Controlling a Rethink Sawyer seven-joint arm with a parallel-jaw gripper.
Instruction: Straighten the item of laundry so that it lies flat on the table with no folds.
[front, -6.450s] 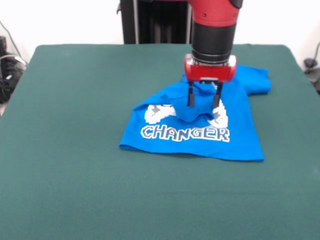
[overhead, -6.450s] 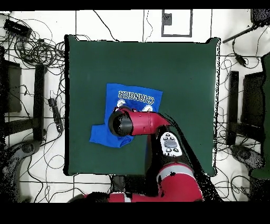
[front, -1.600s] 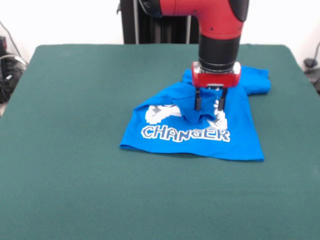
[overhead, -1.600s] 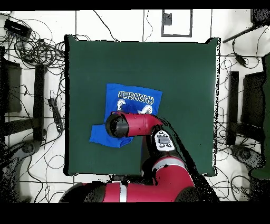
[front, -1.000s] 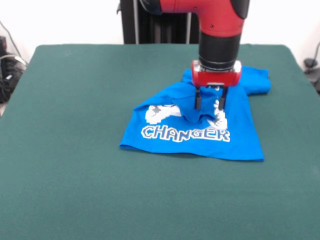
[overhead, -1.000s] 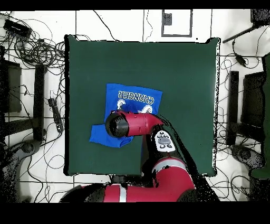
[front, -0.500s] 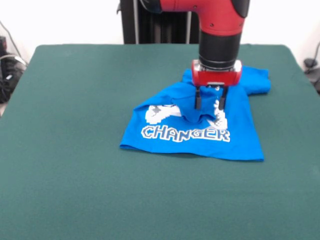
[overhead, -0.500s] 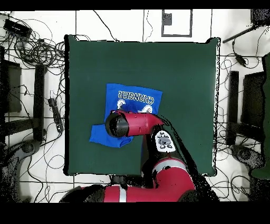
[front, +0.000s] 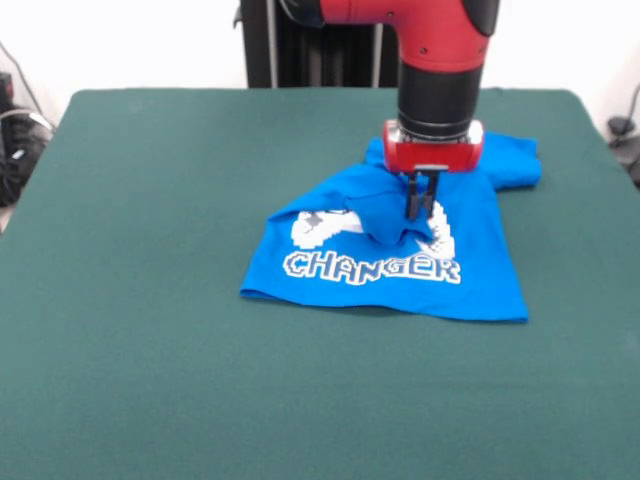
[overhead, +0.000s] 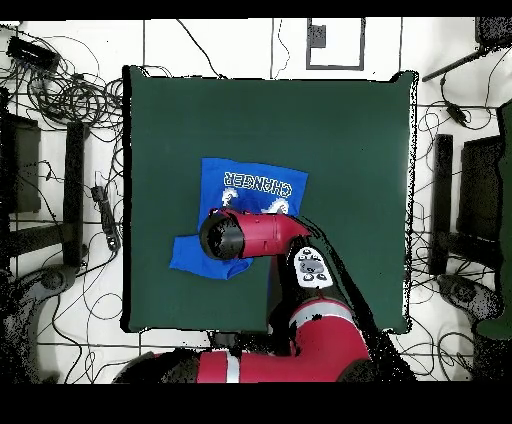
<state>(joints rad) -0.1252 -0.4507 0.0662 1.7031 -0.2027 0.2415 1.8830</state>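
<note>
The blue T-shirt (front: 400, 250) lies on the green worktop (front: 160, 300), nearer to the far edge and to the right edge as the front view shows it, but it touches no edge. It is not flat. A part of the cloth is folded over the middle and makes a raised bump there, which covers the upper part of the white print; the word "CHANGER" below it is fully readable. One sleeve lies spread out toward the far right corner of the worktop.

The gripper (front: 423, 207) comes down from above on the red and black arm (front: 435, 60). Its jaws are closed, pinching the raised fold of the T-shirt. In the overhead view the arm (overhead: 250, 236) hides this place, and only the lettered part of the T-shirt (overhead: 252, 180) and the part with the spread sleeve are seen clearly.
</note>
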